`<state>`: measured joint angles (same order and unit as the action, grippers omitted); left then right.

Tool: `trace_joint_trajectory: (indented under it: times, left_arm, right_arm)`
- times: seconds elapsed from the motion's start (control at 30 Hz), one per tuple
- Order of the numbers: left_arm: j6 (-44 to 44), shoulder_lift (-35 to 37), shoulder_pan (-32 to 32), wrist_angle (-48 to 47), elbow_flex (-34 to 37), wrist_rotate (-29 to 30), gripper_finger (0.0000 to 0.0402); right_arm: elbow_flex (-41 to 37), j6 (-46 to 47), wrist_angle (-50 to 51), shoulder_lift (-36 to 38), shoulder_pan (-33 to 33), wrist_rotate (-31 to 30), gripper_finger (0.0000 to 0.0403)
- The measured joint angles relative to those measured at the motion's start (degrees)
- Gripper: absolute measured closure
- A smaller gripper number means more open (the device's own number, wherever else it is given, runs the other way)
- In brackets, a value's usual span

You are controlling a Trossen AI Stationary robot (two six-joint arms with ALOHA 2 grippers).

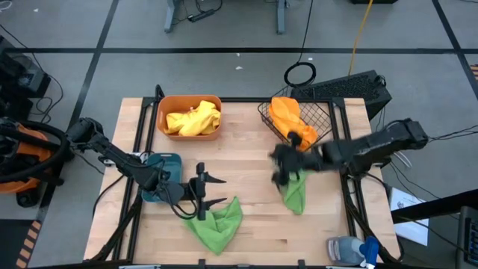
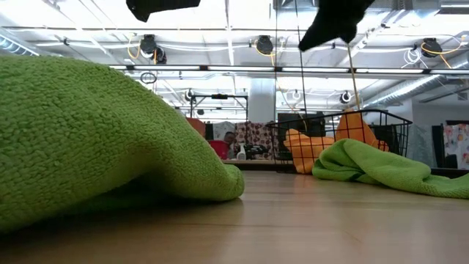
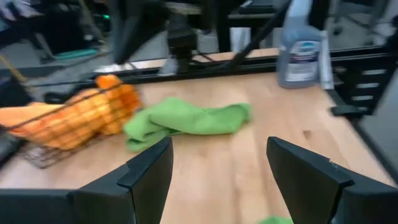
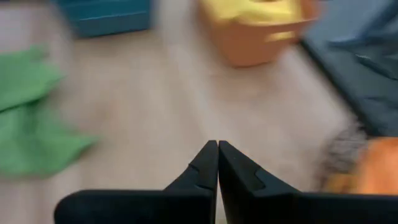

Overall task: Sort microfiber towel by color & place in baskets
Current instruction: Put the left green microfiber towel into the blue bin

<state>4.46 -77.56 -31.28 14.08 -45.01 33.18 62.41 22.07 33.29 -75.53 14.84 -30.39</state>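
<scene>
My left gripper [image 1: 218,190] [image 3: 219,143] is open and hovers just beyond a crumpled green towel [image 1: 216,224] lying flat near the table's near edge; the same towel fills the left part of the low view [image 2: 95,139]. My right gripper [image 1: 281,168] [image 4: 217,144] is shut and empty, raised over the far end of a second green towel [image 1: 296,193] [image 3: 186,118]. The orange tub [image 1: 160,123] holds a yellow towel [image 1: 193,119]. The wire basket [image 1: 325,116] holds an orange towel [image 1: 287,113]. The teal tub [image 1: 170,161] sits partly under my left arm.
A blue-capped spray bottle [image 1: 351,249] stands at the near right corner. The middle of the table between the two green towels is bare wood. Dark frame rails run along the table's left and right edges.
</scene>
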Motion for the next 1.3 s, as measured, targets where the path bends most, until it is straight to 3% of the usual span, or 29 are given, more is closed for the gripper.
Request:
trace_joint_trajectory:
  times: [0.2, 0.4, 0.57, 0.87, 1.0, 1.3]
  left_arm:
    - [2.55, -1.48, -2.94, 0.15, 0.00, -6.03, 0.0137]
    - [4.37, -6.06, -7.09, 0.23, 0.00, -7.33, 0.0137]
    - [12.56, -9.17, -8.69, 0.75, -0.04, -10.66, 0.0117]
    - [18.51, -14.58, -10.17, 0.89, -0.08, -14.65, 0.0049]
    - [20.83, -17.55, -10.25, 0.89, -0.09, -19.57, 0.0045]
    - [22.28, -23.76, -10.04, -0.12, -0.09, -19.70, 0.0048]
  right_arm:
    - [0.00, 5.51, -0.63, -6.70, 16.03, -2.75, 0.0399]
    - [-0.02, 2.58, -3.20, -13.97, 24.06, -2.74, 0.0399]
    - [-0.02, -0.10, -3.78, -18.01, 24.17, -4.55, 0.0399]
    - [-0.02, 0.30, -5.68, -20.91, 22.64, -4.00, 0.0399]
    - [-0.02, -0.09, -6.15, -20.80, 22.66, -4.01, 0.0399]
    - [-0.02, -0.24, -7.38, -20.73, 22.64, -4.03, 0.0399]
